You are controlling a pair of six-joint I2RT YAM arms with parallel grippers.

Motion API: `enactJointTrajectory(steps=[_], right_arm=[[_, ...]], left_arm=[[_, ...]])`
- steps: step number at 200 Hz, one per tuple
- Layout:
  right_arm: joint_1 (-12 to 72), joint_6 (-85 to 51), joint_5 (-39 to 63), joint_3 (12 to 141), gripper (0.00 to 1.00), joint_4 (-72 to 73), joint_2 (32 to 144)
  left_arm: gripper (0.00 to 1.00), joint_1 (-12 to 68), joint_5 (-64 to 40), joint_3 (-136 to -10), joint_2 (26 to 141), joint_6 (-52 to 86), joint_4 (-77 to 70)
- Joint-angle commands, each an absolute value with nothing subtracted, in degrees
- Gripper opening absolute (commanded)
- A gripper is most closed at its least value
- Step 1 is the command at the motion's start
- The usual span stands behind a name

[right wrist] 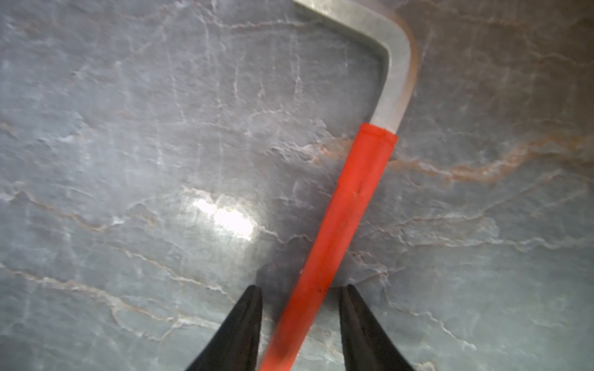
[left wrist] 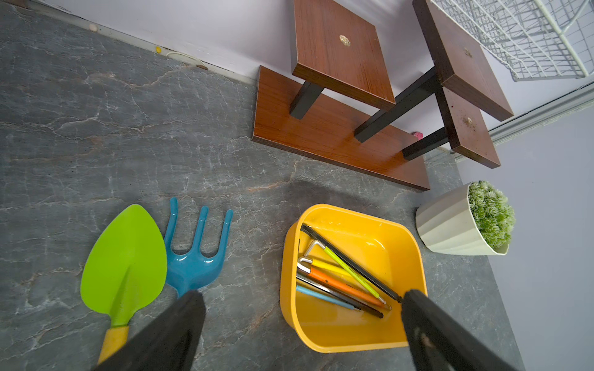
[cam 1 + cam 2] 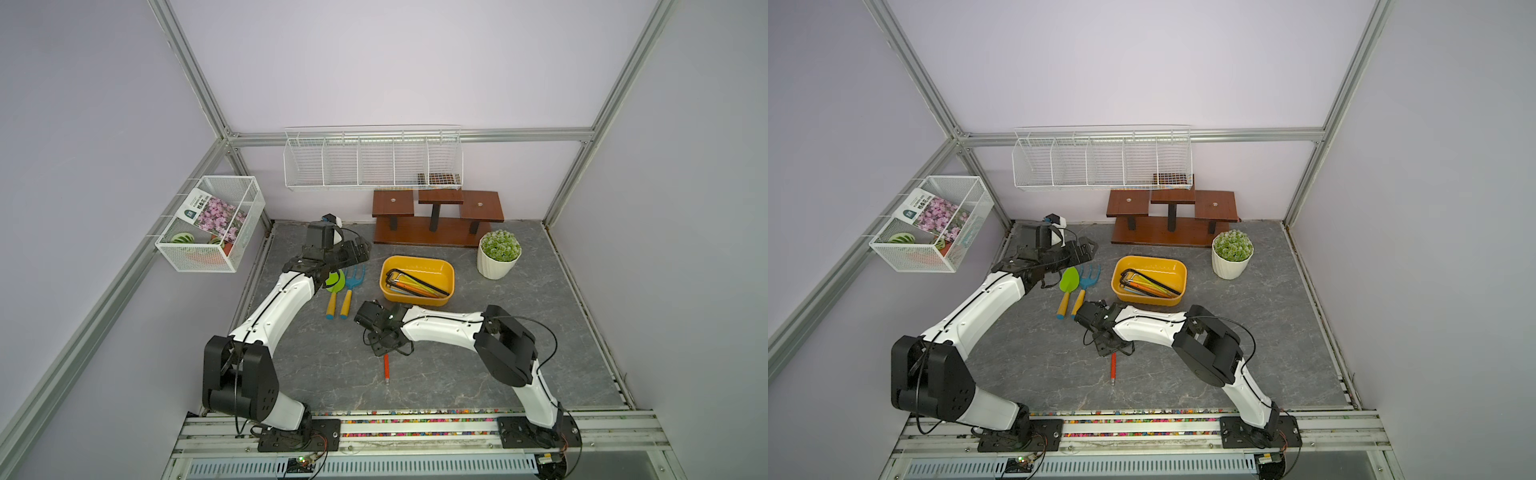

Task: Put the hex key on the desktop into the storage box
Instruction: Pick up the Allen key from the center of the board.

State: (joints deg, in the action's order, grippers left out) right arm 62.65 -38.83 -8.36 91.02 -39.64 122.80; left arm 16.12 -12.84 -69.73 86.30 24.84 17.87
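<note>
A hex key (image 1: 347,208) with a red sleeve and a bare metal bend lies flat on the grey marbled desktop (image 3: 498,353); in both top views only its red shaft (image 3: 386,368) (image 3: 1113,370) shows below my right gripper (image 3: 384,345). In the right wrist view the right gripper (image 1: 302,287) is open, one finger on each side of the red shaft with a small gap both sides. The yellow storage box (image 3: 415,259) (image 2: 353,212) holds several other hex keys (image 3: 415,284). My left gripper (image 2: 303,293) (image 3: 359,251) hangs open and empty at the back left.
A green trowel (image 3: 334,282) and a blue hand rake (image 3: 355,278) lie left of the box. A white plant pot (image 3: 498,257) stands to its right, a wooden stand (image 3: 436,216) behind it. White wire baskets (image 3: 374,162) (image 3: 212,224) hang on the walls.
</note>
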Motion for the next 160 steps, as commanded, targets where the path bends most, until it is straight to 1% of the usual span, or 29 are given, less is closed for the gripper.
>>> enactJointTrajectory(steps=[1,43,92,105,160], right_arm=[[63.32,-40.16,-10.74,90.43,0.40,-42.86,124.46],[63.63,-39.78,-12.86,87.50,0.19,-43.59,123.22],[63.66,-38.55,-15.84,85.97,0.02,-45.30,120.80],[63.64,-37.80,-16.70,85.87,0.00,-45.76,119.92],[63.63,-35.35,-22.03,82.70,0.00,-44.96,112.61]], left_arm=[[1.00,15.89,-12.42,-69.43,85.60,24.53,18.12],[1.00,15.85,-12.31,-69.52,85.87,24.52,18.17],[1.00,15.93,-12.30,-69.78,86.34,24.35,18.68],[1.00,15.95,-12.16,-69.75,86.44,24.28,18.71],[1.00,15.91,-12.64,-70.05,87.05,24.26,18.90]])
